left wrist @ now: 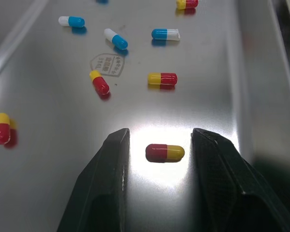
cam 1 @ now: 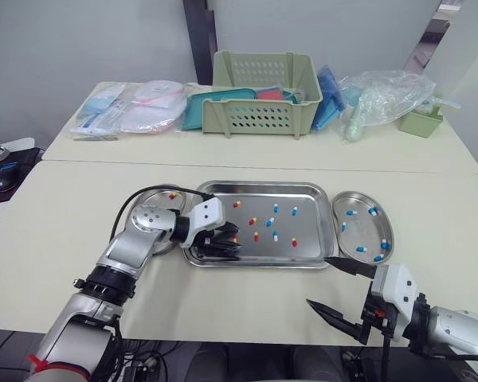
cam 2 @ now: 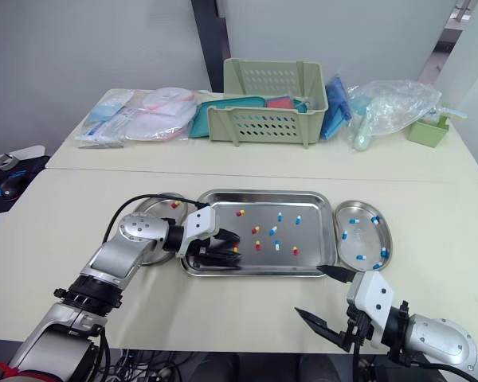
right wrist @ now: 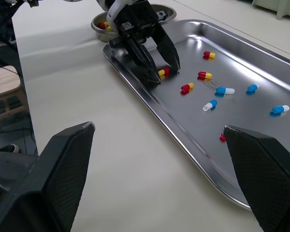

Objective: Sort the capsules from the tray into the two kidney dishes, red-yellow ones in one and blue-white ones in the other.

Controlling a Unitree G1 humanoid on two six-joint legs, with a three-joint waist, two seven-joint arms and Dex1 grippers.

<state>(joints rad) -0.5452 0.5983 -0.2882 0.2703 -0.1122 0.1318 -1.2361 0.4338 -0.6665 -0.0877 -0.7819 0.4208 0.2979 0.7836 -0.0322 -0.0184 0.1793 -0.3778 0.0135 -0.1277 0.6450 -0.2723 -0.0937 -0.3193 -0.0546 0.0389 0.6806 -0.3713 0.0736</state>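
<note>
1. between the tips of the left gripper (left wrist: 160, 135), a red-yellow capsule (left wrist: 165, 152) lies flat on the floor of the tray (cam 1: 312, 223). the two black fingers stand apart, one on each side of it, and neither touches it.
2. the fingers look lowered almost onto the metal, probably so they can close under the capsule's roundness rather than skate over it.
3. this capsule lies close to the tray wall beside one finger, and the gripper comes in at a slant.
4. behind the left gripper, just beside the tray, sits the left kidney dish (cam 2: 155, 203), which already holds some red-yellow ones. that judgement makes it the likely drop place, a short swing back.
5. the right gripper (cam 1: 319, 280) hangs over the table (cam 1: 80, 207) near the tray's closest corner. its fingers are spread wide and empty, out of the other arm's way.
6. ahead of the right gripper, just past the tray's right end, the right kidney dish (cam 1: 365, 231) holds blue-white capsules.
7. the capsule is small and glossy, half red and half yellow. it lies crosswise, with one rounded end toward each finger.
8. that means the fingers would press on its ends. the shell looks smooth and the steel slick, so it could slip out if the squeeze is off centre.
9. beyond the left fingertips more capsules of both colours lie scattered, well apart from this one, so nothing crowds the pinch.
</note>
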